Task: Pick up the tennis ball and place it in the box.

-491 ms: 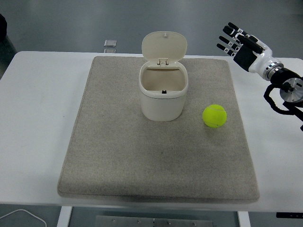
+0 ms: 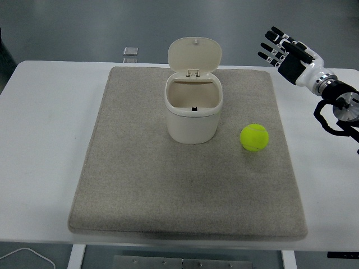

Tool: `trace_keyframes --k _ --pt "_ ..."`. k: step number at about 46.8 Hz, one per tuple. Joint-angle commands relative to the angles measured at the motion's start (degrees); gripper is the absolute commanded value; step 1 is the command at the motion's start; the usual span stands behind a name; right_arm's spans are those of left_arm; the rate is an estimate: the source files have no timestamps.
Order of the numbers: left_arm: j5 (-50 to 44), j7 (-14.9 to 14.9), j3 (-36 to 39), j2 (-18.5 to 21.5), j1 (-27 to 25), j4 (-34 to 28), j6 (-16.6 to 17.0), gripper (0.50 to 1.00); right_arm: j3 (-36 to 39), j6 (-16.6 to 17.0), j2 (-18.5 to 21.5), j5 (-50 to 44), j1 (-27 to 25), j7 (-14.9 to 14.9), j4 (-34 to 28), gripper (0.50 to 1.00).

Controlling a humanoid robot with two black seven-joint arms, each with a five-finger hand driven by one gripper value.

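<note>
My right hand (image 2: 287, 51) is barely drifting from a moment ago, fingers spread and holding nothing, far right of the bin (image 2: 193, 112). The ball (image 2: 254, 137) is sitting untouched just right of the bin, so reaching remains.

Yellow-green felt tennis ball (image 2: 254, 137) sits alone on grey fabric mat (image 2: 140, 179); bare mat on its right, front and above. Cream plastic lidded box (image 2: 192, 115) stands near on its left, raised lid at rear, mouth unobstructed. Black five-fingered right hand (image 2: 285, 51) well apart, upper right.
</note>
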Motion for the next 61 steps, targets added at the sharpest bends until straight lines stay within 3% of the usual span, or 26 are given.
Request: trace_keyframes --k 1,27,37,49,61 --pt "0.0 0.1 0.0 0.0 0.0 0.0 -0.1 0.992 -0.1 0.2 -0.1 0.0 0.0 -0.1 0.0 0.928" --pt "0.0 0.0 -0.1 0.0 0.0 0.2 -0.1 0.992 -0.3 1.1 -0.3 -6.1 0.3 0.3 -2.7 0.928" --pt "0.0 0.1 -0.1 0.0 0.0 0.2 -0.1 0.992 -0.5 6.5 -0.3 -6.6 0.2 0.3 -4.0 0.928" --pt "0.0 0.1 -0.1 0.0 0.0 0.2 -0.1 0.992 -0.5 5.8 -0.2 -16.0 0.2 0.6 -4.3 0.928" --pt "0.0 0.0 -0.1 0.0 0.0 0.2 -0.1 0.992 -0.6 6.1 -0.8 -28.5 0.2 6.3 -4.3 0.928"
